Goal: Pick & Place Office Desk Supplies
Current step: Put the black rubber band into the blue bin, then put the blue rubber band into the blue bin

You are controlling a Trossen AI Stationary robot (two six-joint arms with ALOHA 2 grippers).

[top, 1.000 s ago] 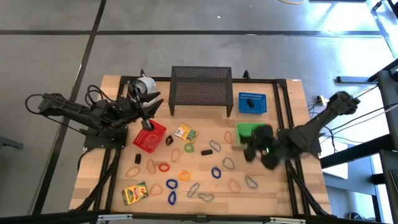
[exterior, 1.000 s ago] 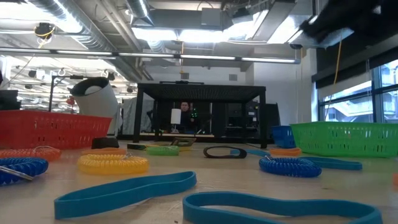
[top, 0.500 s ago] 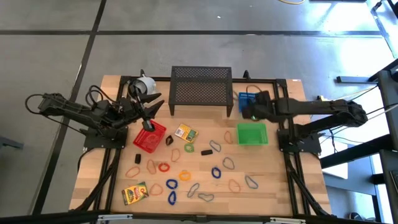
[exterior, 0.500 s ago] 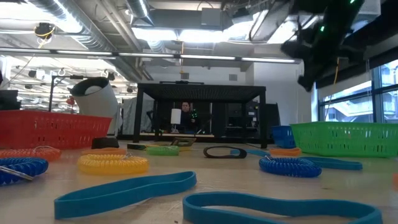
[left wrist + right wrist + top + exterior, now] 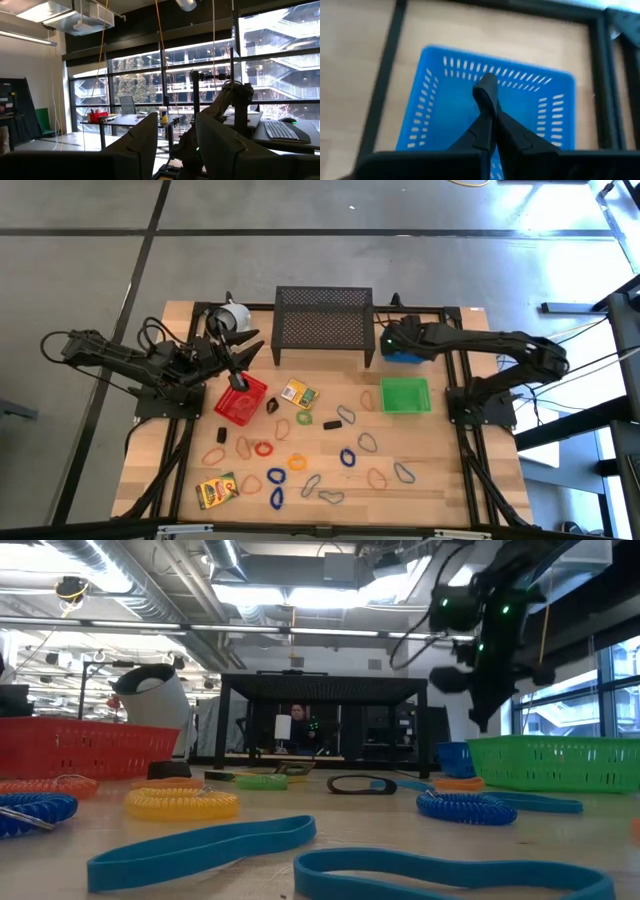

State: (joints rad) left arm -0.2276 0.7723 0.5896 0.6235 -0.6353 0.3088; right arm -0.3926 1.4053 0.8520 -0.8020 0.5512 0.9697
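I have the right pincer (image 5: 487,107) poised directly above the blue basket (image 5: 440,125), which sits in the upper right part of the high view, just right of the black mesh shelf (image 5: 323,320). In the right wrist view its two fingers are pressed together to a single point, and I see nothing between them. In the low view the right arm hangs at the upper right of the frame, over the green basket (image 5: 560,762).

The left pincer (image 5: 243,350) waits at the left of the high view, above the red basket (image 5: 240,400) and near the white mug (image 5: 235,315); its fingers stand apart with nothing between them.

The supplies lie scattered across the lower half of the worktop (image 5: 440,470): coloured loops such as a red one (image 5: 264,448), an orange one (image 5: 298,463) and a blue one (image 5: 348,457), a small black block (image 5: 332,424), and two printed boxes, one in the middle (image 5: 298,393), one at lower left (image 5: 216,490).
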